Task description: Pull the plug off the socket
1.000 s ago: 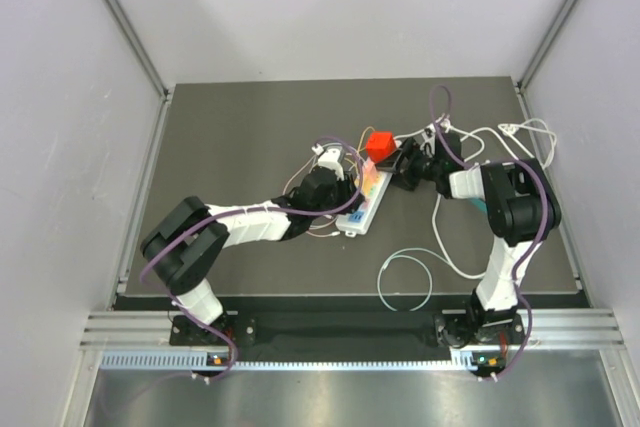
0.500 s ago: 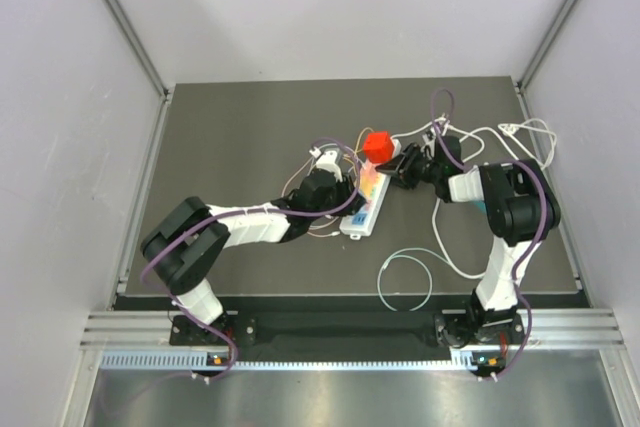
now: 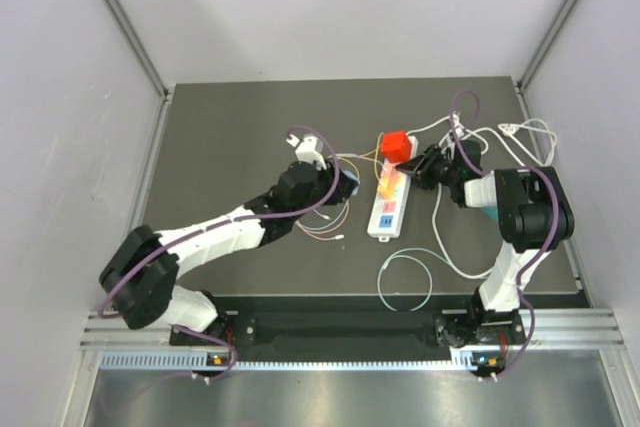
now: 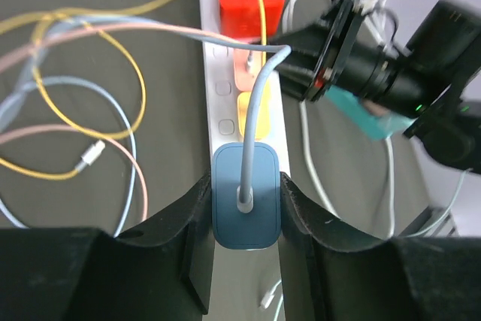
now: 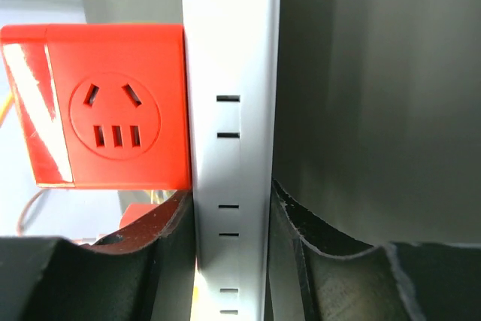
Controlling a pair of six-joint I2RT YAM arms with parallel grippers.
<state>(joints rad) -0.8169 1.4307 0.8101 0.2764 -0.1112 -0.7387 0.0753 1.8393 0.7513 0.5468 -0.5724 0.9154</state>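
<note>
**A:** What is the left gripper (image 4: pixel 246 192) doing?

**B:** It is clamped on a blue plug (image 4: pixel 259 223), with one dark finger against each side. The jaws stand only as far apart as the plug is wide. A pale blue cable (image 4: pixel 261 95) leaves the middle of the plug's face and arcs away over the strip.

**A:** Where is that plug relative to the socket?

**B:** From above, the fingers and plug sit just left of the white power strip (image 5: pixel 229 73), with a gap between them. In the left wrist view the plug overlaps the strip's near end, so I cannot tell its height from there.

**A:** And the right gripper (image 5: pixel 231 197)?

**B:** It is closed on the strip itself, with one finger (image 5: pixel 161 246) pressed to the top face of the white body and the other to its underside. That is at the far end, right beside the red cube adapter (image 5: pixel 113 125), which sits flush against the strip.

**A:** Can you read any writing or brand?

**B:** Nothing is legible to me. The cube's face has a circle holding two slanted slots above three upright ones. The strip's face shows pairs of narrow slots.

**A:** Is anything else plugged in?

**B:** A salmon plug (image 4: pixel 250 73) and a yellow plug (image 4: pixel 255 109) sit on the strip between the blue one and the cube. A yellow cable (image 4: pixel 139 84) loops loose on the dark table (image 3: pixel 230 137) to the left.
</note>
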